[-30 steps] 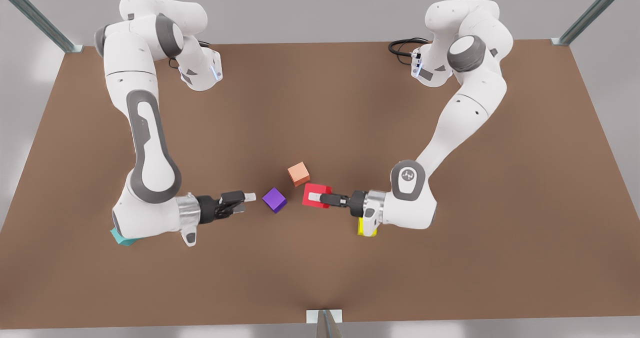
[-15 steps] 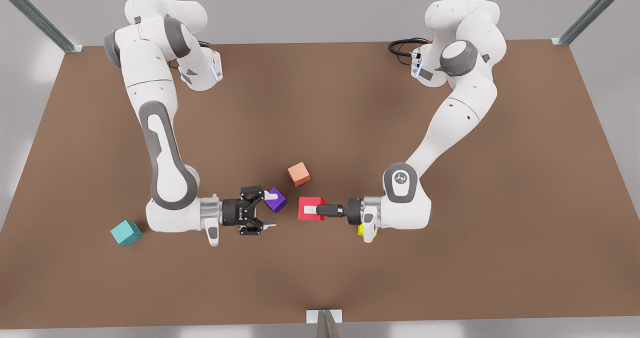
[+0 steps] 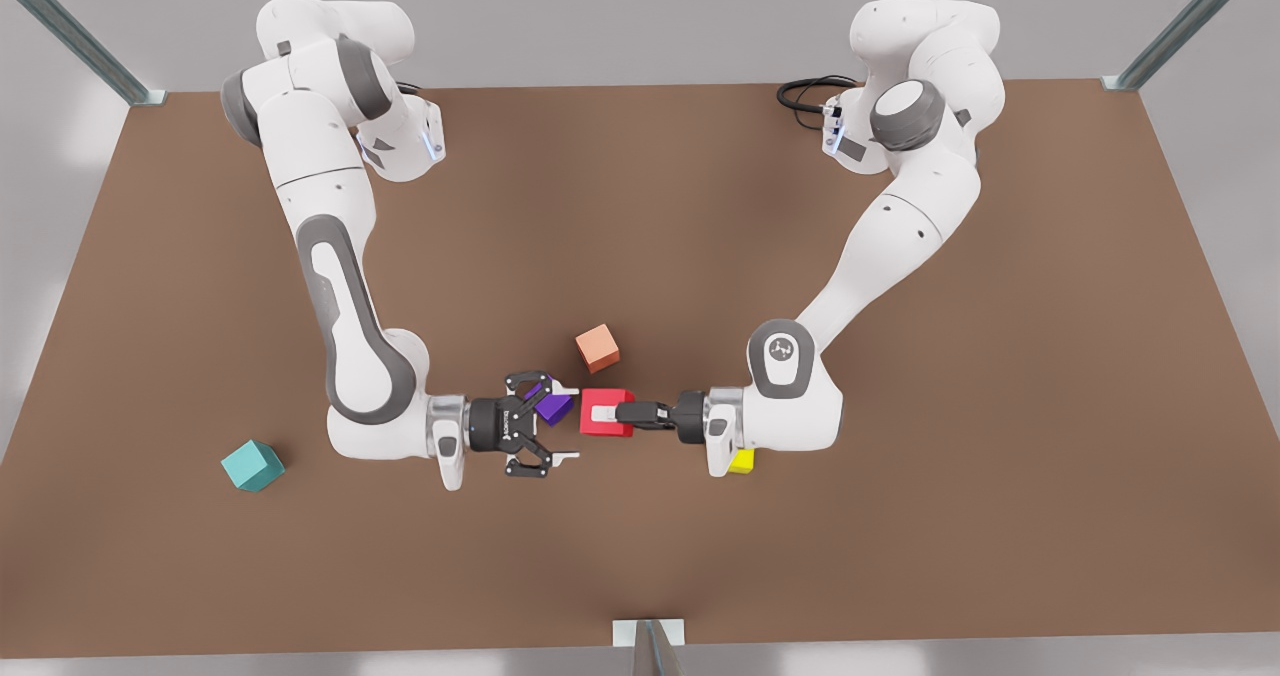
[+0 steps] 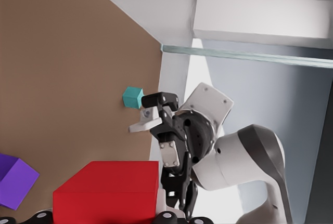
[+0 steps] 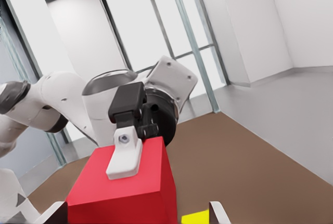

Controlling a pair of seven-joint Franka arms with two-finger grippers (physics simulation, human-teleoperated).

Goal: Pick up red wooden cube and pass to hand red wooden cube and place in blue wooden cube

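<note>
Handover stage, transfer not yet made.

The left hand, on the arm at the front view's right, is clamped on the red wooden cube. One pale finger lies flat across the cube's upper face. The cube appears to be carried clear of the surface near the middle.

The right hand, on the arm at the front view's left, faces it with fingers spread wide and tips just short of the cube. They have not closed on it. In the right wrist view its fingertips flank the red cube.

The blue wooden cube (teal in colour) rests well apart, toward the front view's left.

A purple cube lies close under the right hand's far finger. A salmon cube and a yellow cube sit nearby.

Risks, as judged:
- If the left hand lets go before the right hand grips, the cube drops among the other cubes.
- If the right hand closes off-centre or onto the left hand's fingers, the cube may twist or be pinched badly.
- A low approach could nudge the purple cube (height above it cannot be told).
</note>
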